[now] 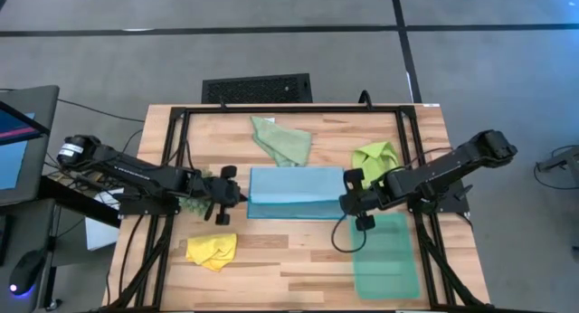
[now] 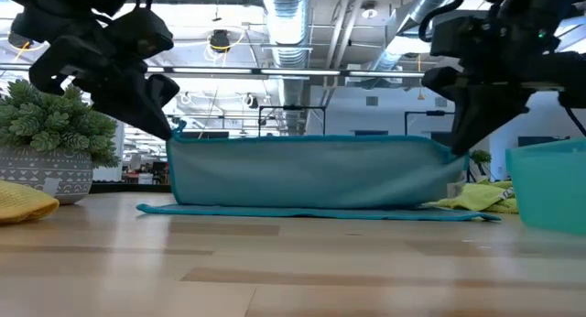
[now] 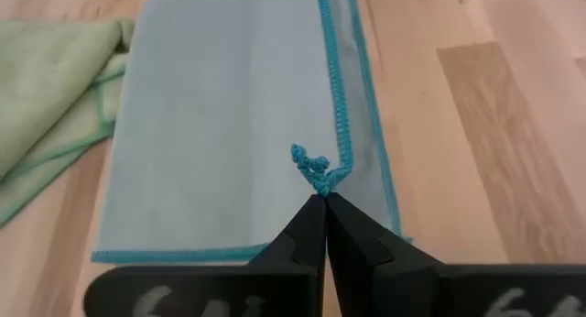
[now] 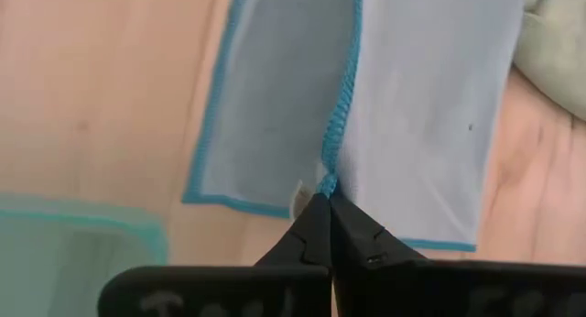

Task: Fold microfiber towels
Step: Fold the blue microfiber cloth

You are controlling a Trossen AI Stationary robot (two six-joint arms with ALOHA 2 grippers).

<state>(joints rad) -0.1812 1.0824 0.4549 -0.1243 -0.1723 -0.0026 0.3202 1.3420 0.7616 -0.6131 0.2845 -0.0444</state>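
Now both end effectors are pinching the light blue towel at mid-surface: the left end effector is clamping one corner, the right end effector the opposite corner, lifting that edge above the wooden surface.

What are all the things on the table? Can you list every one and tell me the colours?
light blue towel: 1, light blue with teal edge, table middle, part folded, lifted at both corners
sage green towel: 1, pale green, far side, crumpled
lime green towel: 1, lime, right of middle
yellow towel: 1, yellow, near left
tray: 1, teal, near right
spiky clump: 1, dark green, under the left arm
left gripper: shut on the blue towel's left corner
right gripper: shut on its right corner
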